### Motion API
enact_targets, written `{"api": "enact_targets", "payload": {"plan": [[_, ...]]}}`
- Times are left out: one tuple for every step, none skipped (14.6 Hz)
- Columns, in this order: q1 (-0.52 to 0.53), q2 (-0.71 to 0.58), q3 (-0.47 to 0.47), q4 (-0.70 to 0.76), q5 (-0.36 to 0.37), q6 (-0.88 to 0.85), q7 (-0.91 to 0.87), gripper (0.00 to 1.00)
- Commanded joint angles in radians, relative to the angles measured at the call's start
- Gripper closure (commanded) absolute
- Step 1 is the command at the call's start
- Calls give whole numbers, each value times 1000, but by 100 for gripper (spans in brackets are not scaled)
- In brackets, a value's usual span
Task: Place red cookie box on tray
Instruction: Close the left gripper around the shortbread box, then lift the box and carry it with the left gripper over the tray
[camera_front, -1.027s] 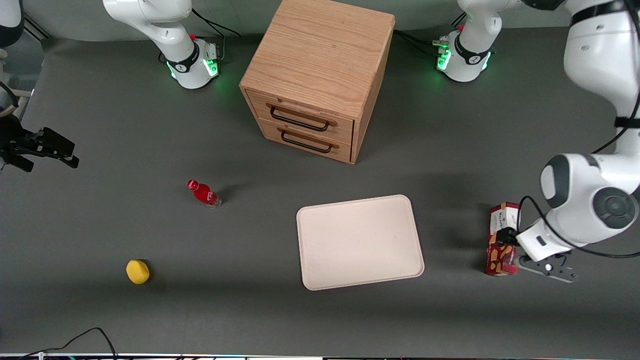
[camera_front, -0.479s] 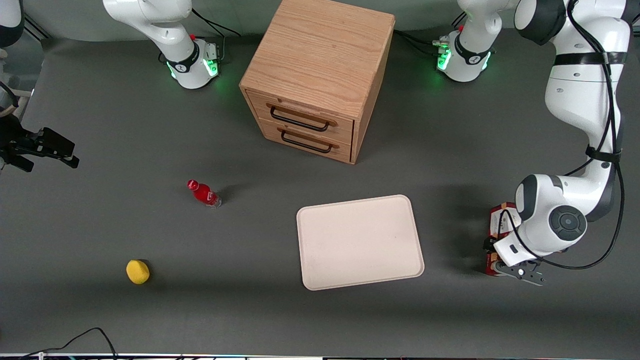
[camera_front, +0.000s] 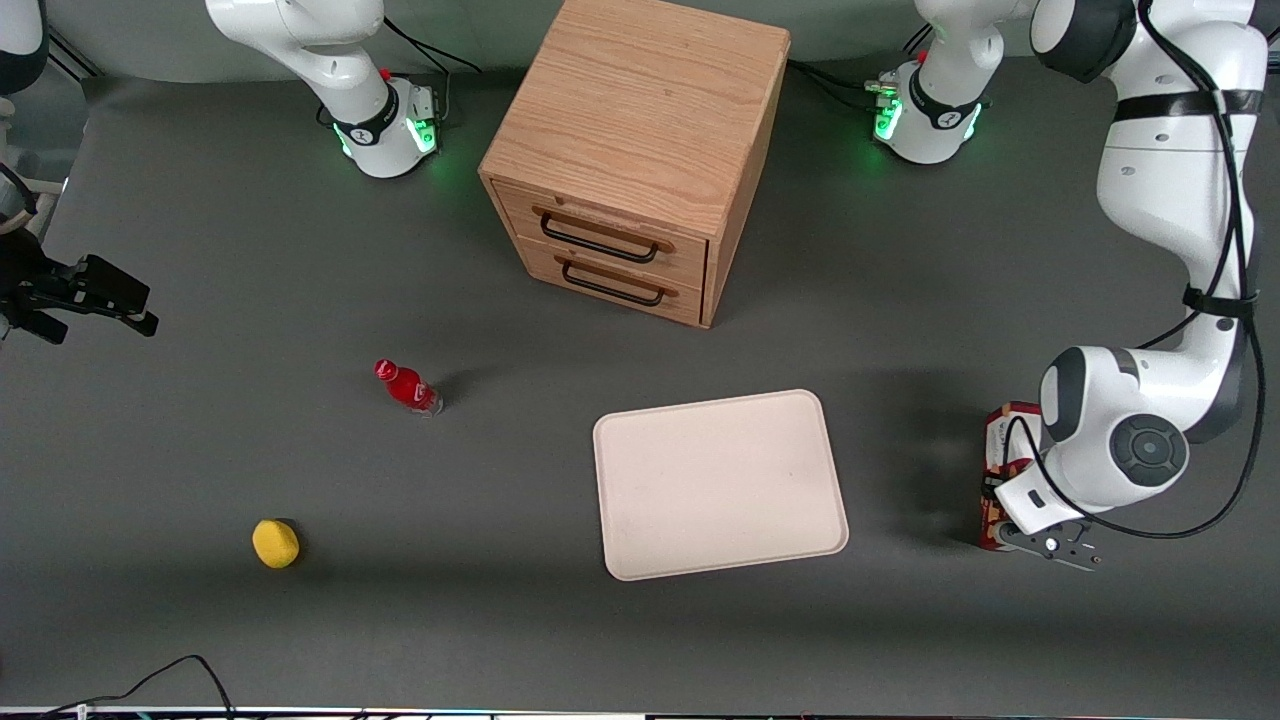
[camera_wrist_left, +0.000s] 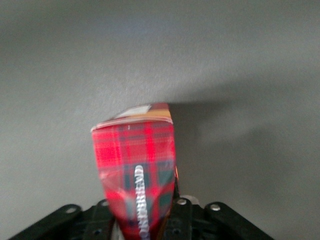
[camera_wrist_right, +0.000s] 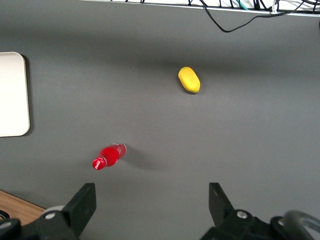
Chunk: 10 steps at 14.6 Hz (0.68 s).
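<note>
The red cookie box (camera_front: 1000, 445) lies on the grey table at the working arm's end, with its white end panel farther from the front camera. My left gripper (camera_front: 1008, 505) is down over the box's nearer half and hides most of it. In the left wrist view the tartan-red box (camera_wrist_left: 137, 170) fills the gap between the jaws of the gripper (camera_wrist_left: 142, 227), which looks shut on it. The cream-white tray (camera_front: 720, 485) lies flat and bare beside the box, toward the parked arm's end. An edge of the tray also shows in the right wrist view (camera_wrist_right: 11, 95).
A wooden two-drawer cabinet (camera_front: 635, 160) stands farther from the front camera than the tray. A small red bottle (camera_front: 408, 388) and a yellow lemon-like object (camera_front: 275, 543) lie toward the parked arm's end.
The left arm's wrist has swung in over the box and now covers most of it. The box has shifted slightly away from the tray.
</note>
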Motion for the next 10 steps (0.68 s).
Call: {"api": "enact_targets", "payload": {"plan": [[-54,-89,1,72,12,-204,-120,100],[-86,-106,1,98,12,-254,-201,100],[-120,-113,1,123,12,-293,-292,100],[-148,-117,1,143,13,-322,-358,100],[-168,-117,0,161,7,-336,-405,100],[-204,-109,-2,180,6,-347,-497,100],[-235,-95,0,192,7,-353,-600,100],[-254,-72,-2,203,4,-356,-668,100],[-278,-54,-3,217,1,-358,-738,100],[-292,-34,-6,229,-2,-370,-810,100]]}}
